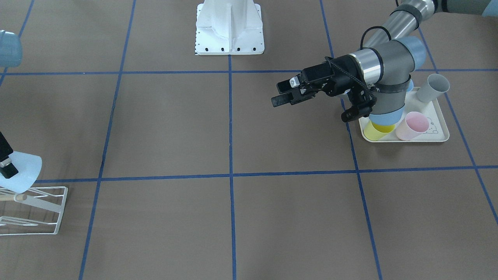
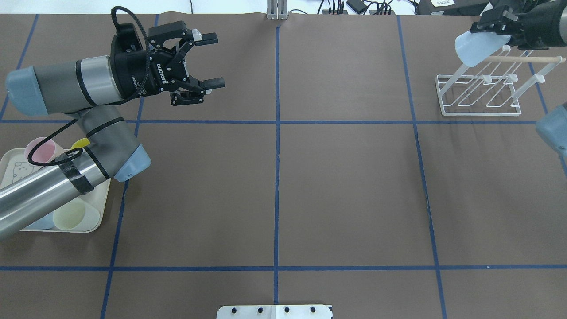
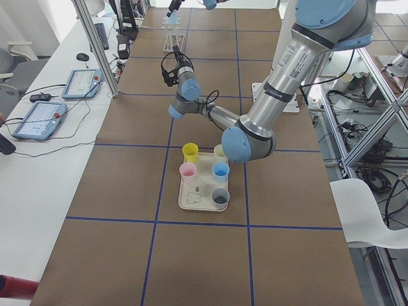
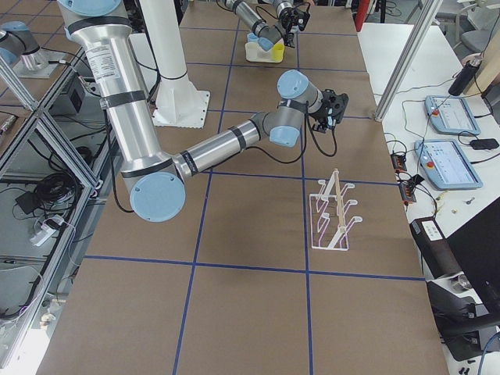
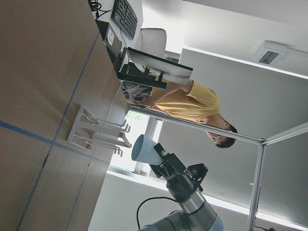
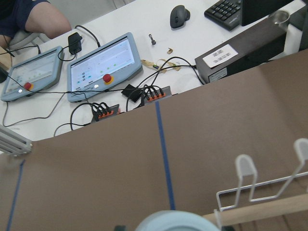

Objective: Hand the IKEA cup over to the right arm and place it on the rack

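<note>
At the table's far right corner, over the rack (image 2: 480,95), the IKEA cup (image 2: 476,48) is held tilted in the right gripper (image 5: 162,159). The fingers are clamped on its narrow base end, and the mouth points away from the wrist. The left gripper (image 2: 213,60) hangs well apart across the table, jaws spread wide and empty, near the tray (image 2: 13,170) of spare cups (image 1: 412,125).

Handling, as judged:
- The cup appears to be thin moulded plastic, light and stiff enough for a firm pinch.
- Its wall is smooth and tapered, so a weak grip may let it slide.
- The hold at the base is suitable, since it leaves the mouth free for the wooden peg (image 2: 529,59).
- The wire rack looks light and may shift if knocked.

Views compared:
- The overhead view shows the cup overlapping the peg's end but gives no height.
- The left wrist view shows it side-on, just above the rack's bars.
- The right wrist view shows only the base at the lower edge, with the peg just beside it.
- The front-facing view crops the gripper at the frame edge.

The left wrist view shows the peg still outside the mouth.
</note>
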Controlling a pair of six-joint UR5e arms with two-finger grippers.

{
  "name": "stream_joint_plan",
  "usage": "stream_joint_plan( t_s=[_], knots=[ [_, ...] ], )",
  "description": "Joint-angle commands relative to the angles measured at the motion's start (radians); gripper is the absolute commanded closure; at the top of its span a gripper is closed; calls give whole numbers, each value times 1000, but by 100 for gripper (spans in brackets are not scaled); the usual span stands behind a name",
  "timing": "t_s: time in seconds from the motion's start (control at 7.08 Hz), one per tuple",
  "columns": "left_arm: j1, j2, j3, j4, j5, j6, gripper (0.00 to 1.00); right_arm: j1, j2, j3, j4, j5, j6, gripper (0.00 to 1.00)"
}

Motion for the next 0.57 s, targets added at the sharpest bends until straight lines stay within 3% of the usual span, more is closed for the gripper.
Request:
stream_joint_plan(
  t_s=[0.0, 0.42],
  knots=[
    [-1, 0, 0, 2, 0, 0, 1, 1, -114, 42, -56, -123, -229, 100],
    [2, -3, 2, 10, 0, 0, 1, -68, -140, 57, -64, -116, -231, 100]
  ],
)
